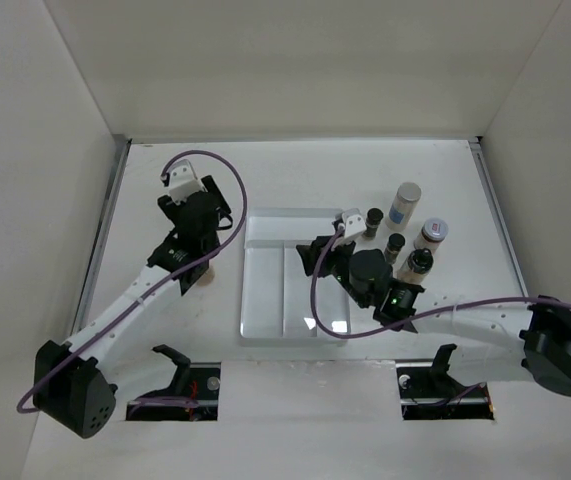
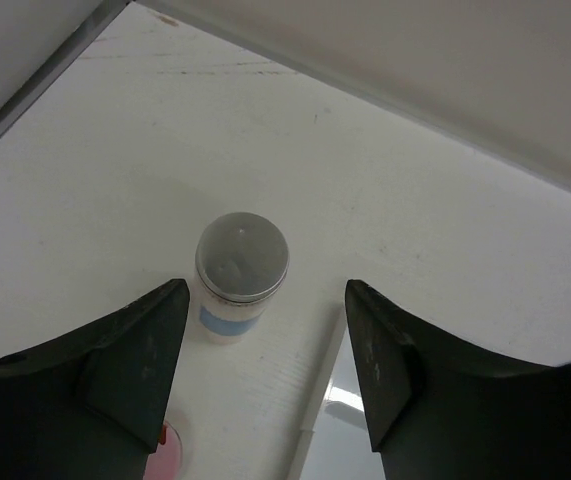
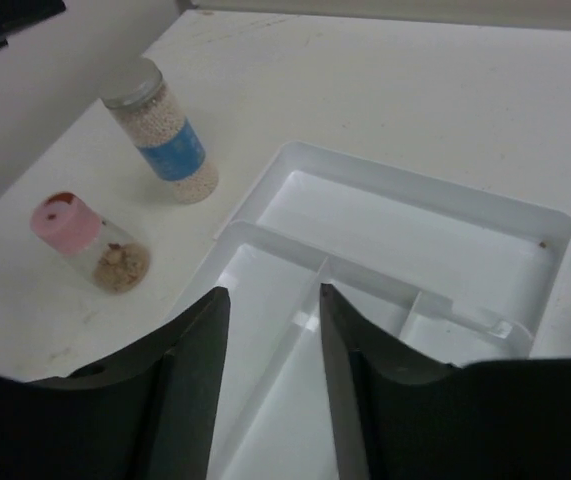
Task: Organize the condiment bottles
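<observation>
A silver-lidded jar with a blue label (image 2: 242,265) stands upright on the table left of the white tray; it also shows in the right wrist view (image 3: 165,135). A pink-lidded jar (image 3: 85,240) stands near it. My left arm hides the blue-label jar and part of the pink-lidded one in the top view. My left gripper (image 2: 265,340) is open and empty, above and just short of the blue-label jar. My right gripper (image 3: 273,300) is open and empty over the tray (image 1: 265,225). Right of the tray stand another silver-lidded blue-label jar (image 1: 403,203), a wider silver-lidded jar (image 1: 431,236) and three dark-capped jars (image 1: 374,222).
The white four-compartment tray (image 3: 415,200) lies mid-table with nothing in it; its left rim (image 2: 317,400) runs between my left fingers. White walls enclose the table on the left, back and right. The right arm (image 1: 465,320) stretches across the near right.
</observation>
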`<state>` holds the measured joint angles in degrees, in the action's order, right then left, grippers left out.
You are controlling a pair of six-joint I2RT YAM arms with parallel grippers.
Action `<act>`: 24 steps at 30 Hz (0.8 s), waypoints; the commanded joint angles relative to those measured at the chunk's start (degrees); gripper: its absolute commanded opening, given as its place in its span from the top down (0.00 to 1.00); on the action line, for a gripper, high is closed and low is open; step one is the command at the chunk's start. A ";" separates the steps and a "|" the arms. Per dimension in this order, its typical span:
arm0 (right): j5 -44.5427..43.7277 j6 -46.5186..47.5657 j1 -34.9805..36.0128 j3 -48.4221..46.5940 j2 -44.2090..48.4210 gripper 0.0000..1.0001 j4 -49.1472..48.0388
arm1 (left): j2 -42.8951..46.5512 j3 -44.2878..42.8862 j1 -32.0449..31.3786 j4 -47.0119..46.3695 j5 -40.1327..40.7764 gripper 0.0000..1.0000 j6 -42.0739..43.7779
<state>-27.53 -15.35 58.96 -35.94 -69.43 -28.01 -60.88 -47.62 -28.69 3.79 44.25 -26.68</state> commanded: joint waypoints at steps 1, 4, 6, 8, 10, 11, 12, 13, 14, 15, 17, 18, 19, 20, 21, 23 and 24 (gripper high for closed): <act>-1.12 0.41 0.50 -1.15 -1.14 0.36 -3.54 | -3.79 -1.77 0.87 -3.00 -0.48 0.36 2.77; -1.04 -0.02 0.50 -0.62 -1.50 0.19 -4.42 | -8.45 -4.15 1.40 -1.60 -0.13 0.25 3.38; -0.86 -0.38 0.50 -0.62 -1.85 0.18 -4.51 | -10.57 -4.24 1.84 -1.50 1.44 0.21 3.39; -0.51 -0.38 0.50 -0.79 -2.29 0.17 -4.51 | -11.71 -3.45 2.62 -2.47 3.03 0.19 3.12; -0.42 -0.38 0.32 -0.79 -2.73 0.16 -4.51 | -13.03 -3.19 3.94 -3.61 2.86 0.18 3.12; -0.42 -0.64 0.32 -0.88 -2.99 0.16 -4.51 | -13.47 -3.36 4.47 -3.79 2.51 0.18 3.12; -0.42 -0.73 0.23 -1.06 -3.17 0.16 -4.34 | -13.65 -3.36 4.91 -4.23 2.25 0.18 3.03; -0.25 -0.73 0.32 -1.23 -3.34 0.15 -4.16 | -13.91 -3.19 5.18 -5.01 2.07 0.18 2.95; 0.02 -0.64 0.32 -1.32 -3.34 0.15 -4.07 | -14.43 -3.10 5.61 -6.33 1.81 0.18 3.03; 0.19 -0.47 0.32 -1.41 -3.34 0.14 -4.07 | -15.31 -3.18 6.05 -7.39 1.11 0.18 3.12; 0.37 -0.73 0.32 -1.24 -3.26 0.14 -4.24 | -17.85 -4.67 7.46 -7.75 -1.08 0.19 3.12; 0.46 -0.82 0.23 -1.15 -3.26 0.14 -4.42 | -19.00 -5.46 8.16 -7.66 -2.31 0.19 3.03; 0.46 -0.82 0.23 -1.15 -3.26 0.14 -4.16 | -20.05 -5.91 8.69 -8.09 -3.37 0.19 2.95; 0.46 -0.82 0.32 -1.32 -3.34 0.14 -3.81 | -20.93 -6.26 9.04 -8.27 -4.51 0.19 2.86; 0.63 -0.73 0.41 -1.41 -3.34 0.14 -3.81 | -21.73 -6.52 9.39 -8.27 -5.13 0.20 2.68; 1.33 -0.55 0.41 -1.41 -3.43 0.13 -3.98 | -23.05 -6.96 9.66 -8.27 -5.58 0.20 2.33; 1.51 -0.90 0.32 -1.41 -3.69 0.13 -3.98 | -23.49 -7.31 9.83 -8.10 -5.66 0.21 2.33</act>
<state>-27.31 -15.42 58.96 -35.94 -72.79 -28.82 -84.14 -51.92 -19.51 -1.83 40.69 -24.36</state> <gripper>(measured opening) 0.867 0.793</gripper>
